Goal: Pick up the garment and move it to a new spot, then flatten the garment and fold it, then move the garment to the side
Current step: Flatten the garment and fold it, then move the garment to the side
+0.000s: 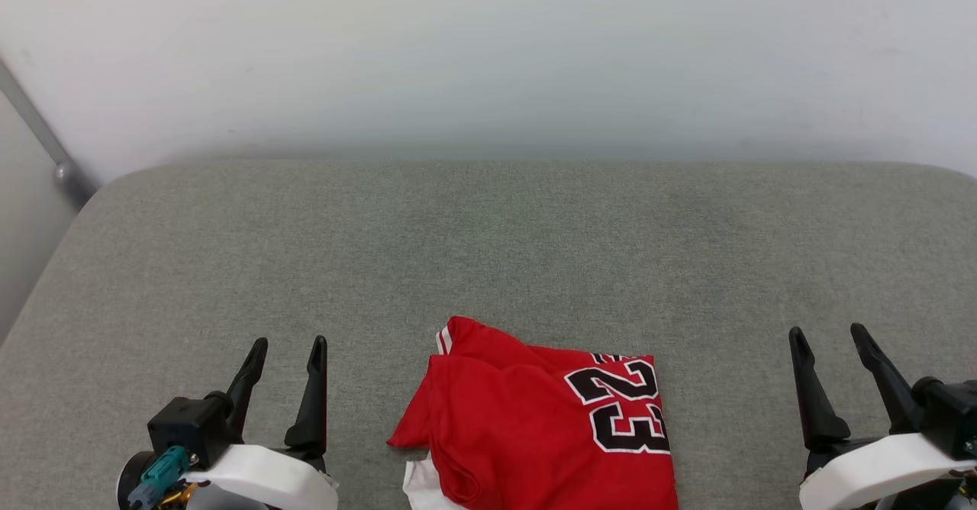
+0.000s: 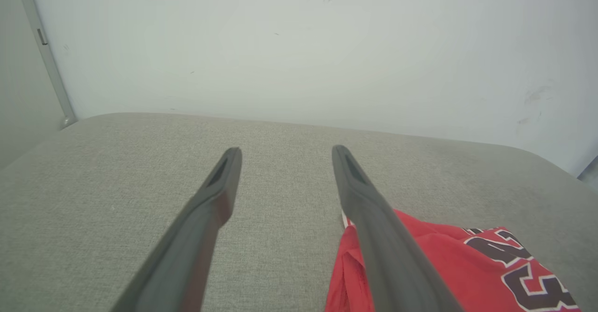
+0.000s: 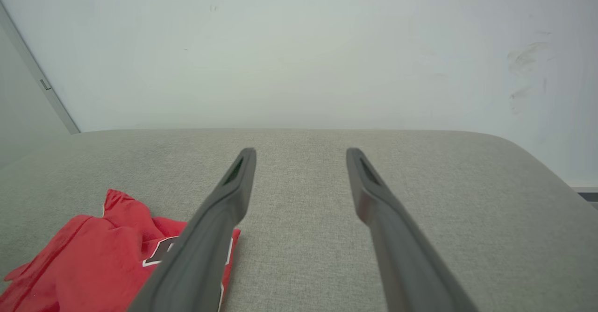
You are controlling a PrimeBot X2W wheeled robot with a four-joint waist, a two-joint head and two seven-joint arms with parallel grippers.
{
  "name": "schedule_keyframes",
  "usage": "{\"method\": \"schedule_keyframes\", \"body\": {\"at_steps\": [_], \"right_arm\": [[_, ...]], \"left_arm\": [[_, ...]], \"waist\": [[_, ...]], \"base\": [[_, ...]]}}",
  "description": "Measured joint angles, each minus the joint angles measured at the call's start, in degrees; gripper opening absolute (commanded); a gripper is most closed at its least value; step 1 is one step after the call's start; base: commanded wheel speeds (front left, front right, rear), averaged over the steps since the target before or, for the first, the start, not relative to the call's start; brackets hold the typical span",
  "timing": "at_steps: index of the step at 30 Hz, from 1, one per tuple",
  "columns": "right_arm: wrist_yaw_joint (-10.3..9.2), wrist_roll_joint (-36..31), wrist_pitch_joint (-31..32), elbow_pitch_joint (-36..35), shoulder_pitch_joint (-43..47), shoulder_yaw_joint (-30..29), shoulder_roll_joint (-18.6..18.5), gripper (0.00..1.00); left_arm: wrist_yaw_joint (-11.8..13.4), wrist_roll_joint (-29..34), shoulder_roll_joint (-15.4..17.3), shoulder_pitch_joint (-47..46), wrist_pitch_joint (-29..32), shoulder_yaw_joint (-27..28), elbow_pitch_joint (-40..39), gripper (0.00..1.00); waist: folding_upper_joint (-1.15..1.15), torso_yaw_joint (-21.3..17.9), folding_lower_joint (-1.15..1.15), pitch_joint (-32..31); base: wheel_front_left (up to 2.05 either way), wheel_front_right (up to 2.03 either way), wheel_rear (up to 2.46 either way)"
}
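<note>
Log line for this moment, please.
garment: loosely folded on grey cushion, untouched | left gripper: open, empty | right gripper: open, empty

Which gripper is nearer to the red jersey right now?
Left, by a modest margin. The left gripper sits just off the left edge of the garment, fingers open; the right gripper stands farther off its right edge, with more cushion between. Neither touches it.
</note>
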Motion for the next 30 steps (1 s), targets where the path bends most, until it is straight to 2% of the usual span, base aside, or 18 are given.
{"method": "schedule_keyframes", "body": {"at_steps": [7,11,14,21,25,28,30], "right_arm": [[0.0,0.33,1.07,-0.34,0.02,-0.45,0.59,1.0],[0.0,3.21,4.89,-0.07,-0.12,-2.91,0.91,1.0],[0.0,8.02,12.22,1.99,-0.57,-7.38,0.31,1.0],[-0.01,14.15,36.11,8.7,-2.53,-16.88,-1.85,1.0],[0.0,17.88,48.4,12.04,-3.99,-19.75,-0.69,1.0],[-0.01,20.05,54.64,13.88,-5.14,-20.0,1.05,1.0],[-0.01,21.6,56.16,14.9,-6.25,-19.59,1.66,1.0]], "left_arm": [[0.24,0.0,0.38,0.01,0.25,-0.1,-0.43,1.0],[0.75,0.0,0.49,0.36,0.24,0.13,-0.73,1.0],[1.1,0.04,0.53,0.48,0.15,0.59,-1.05,1.0],[1.07,0.41,0.0,0.54,-0.09,0.87,-1.33,1.0],[0.23,0.83,-0.54,-0.01,-0.35,0.7,-1.04,1.0],[-0.21,1.14,-0.88,-0.69,-0.46,0.68,-0.93,1.0],[-0.47,1.15,-1.2,-1.04,-0.51,0.74,-0.76,1.0]], "waist": [[0.0,-0.01,0.0,0.01],[0.0,-0.13,0.0,0.08],[0.0,-0.34,0.0,0.19],[0.0,0.2,0.01,0.57],[0.0,1.22,0.0,0.89],[0.0,2.07,0.0,1.41],[0.0,2.64,0.0,2.04]], "base": [[0.0,0.0,0.0],[0.0,0.0,0.0],[0.0,0.0,0.0],[0.0,0.0,0.0],[0.0,0.0,0.0],[0.0,0.0,0.0],[0.0,0.0,0.0]]}}
